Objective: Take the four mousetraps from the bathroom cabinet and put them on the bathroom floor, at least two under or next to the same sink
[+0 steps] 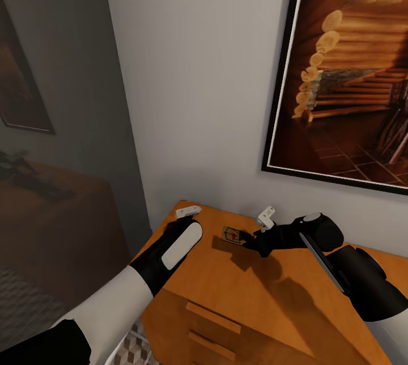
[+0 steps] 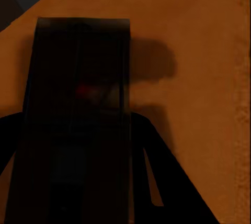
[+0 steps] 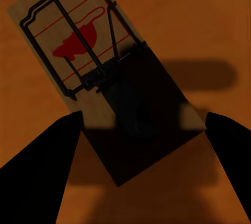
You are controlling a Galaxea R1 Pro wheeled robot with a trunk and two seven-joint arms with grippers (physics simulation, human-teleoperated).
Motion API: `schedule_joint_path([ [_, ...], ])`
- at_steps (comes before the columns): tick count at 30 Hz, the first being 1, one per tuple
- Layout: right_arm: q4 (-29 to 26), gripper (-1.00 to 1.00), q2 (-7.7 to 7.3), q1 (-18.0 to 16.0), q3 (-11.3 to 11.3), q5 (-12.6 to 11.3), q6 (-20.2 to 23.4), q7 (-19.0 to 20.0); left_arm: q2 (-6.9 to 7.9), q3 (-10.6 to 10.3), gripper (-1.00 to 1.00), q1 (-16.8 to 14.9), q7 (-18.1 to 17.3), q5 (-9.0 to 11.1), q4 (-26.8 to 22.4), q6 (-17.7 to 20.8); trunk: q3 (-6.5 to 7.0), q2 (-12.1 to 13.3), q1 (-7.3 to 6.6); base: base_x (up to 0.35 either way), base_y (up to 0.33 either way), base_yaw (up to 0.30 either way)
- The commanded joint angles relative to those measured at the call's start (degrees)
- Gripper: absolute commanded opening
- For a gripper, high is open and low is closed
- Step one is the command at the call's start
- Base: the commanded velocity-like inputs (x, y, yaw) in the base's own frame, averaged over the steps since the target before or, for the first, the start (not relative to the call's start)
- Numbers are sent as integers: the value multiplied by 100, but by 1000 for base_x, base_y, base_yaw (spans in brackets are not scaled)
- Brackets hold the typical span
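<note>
Just above the orange-brown cabinet top, near the wall, is a tan mousetrap with dark wire and a red mark. My right gripper holds it from the right. In the right wrist view the right gripper is shut on the near end of the mousetrap. My left gripper hovers over the cabinet's left corner. In the left wrist view the left gripper is shut on a shadowed mousetrap. A strip of bathroom floor shows below. The sink is out of view.
A pale wall rises right behind the cabinet, carrying a large framed picture. The cabinet front has slim bar handles. To the left, a dark mirror-like surface reflects the cabinet and my arms.
</note>
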Motion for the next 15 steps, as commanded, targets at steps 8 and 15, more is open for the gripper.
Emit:
schedule_joint_path([
  [8,0,-100,-1,-7,-29,-2,29,-6,0,-4,-100,-6,598,-293,-2189,1864,-7,-4,1,0,0,0],
  [15,0,-100,5,-7,-55,-2,29,-14,0,9,-100,-6,718,-369,-2622,2712,-7,-4,1,0,0,0],
])
